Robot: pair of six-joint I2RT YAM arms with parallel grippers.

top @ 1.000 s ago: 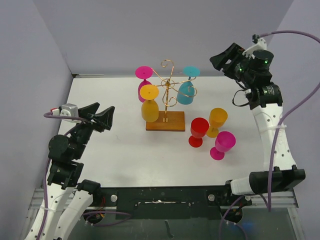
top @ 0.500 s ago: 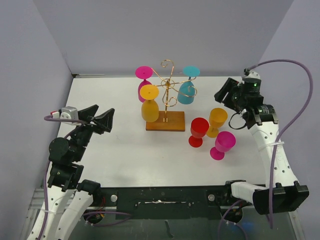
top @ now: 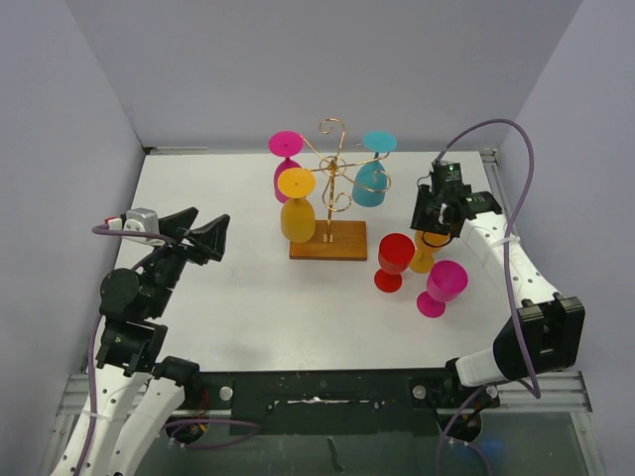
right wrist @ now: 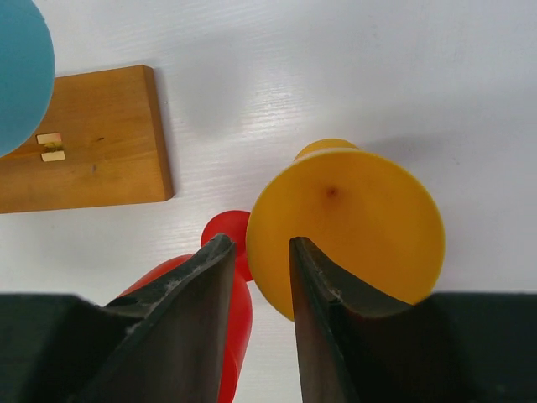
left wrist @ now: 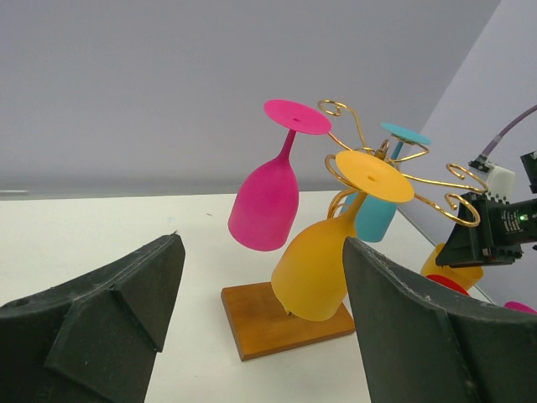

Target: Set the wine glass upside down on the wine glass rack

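Right arm has swung in from the far right corner and dropped over the upright orange wine glass (right wrist: 352,222), jaws narrowing on the way. Right gripper (right wrist: 258,243) points down, fingers straddling the bowl's rim with a slim gap; clamped or not, cannot tell. Glass stands on the table (top: 248,297) just right of the wine glass rack (top: 342,243), close to a red glass (top: 394,256) and a pink glass (top: 444,283). Rack sits toward the far edge, mid-width. Left gripper (left wrist: 262,252) hovers by the left edge, spread wide, empty.
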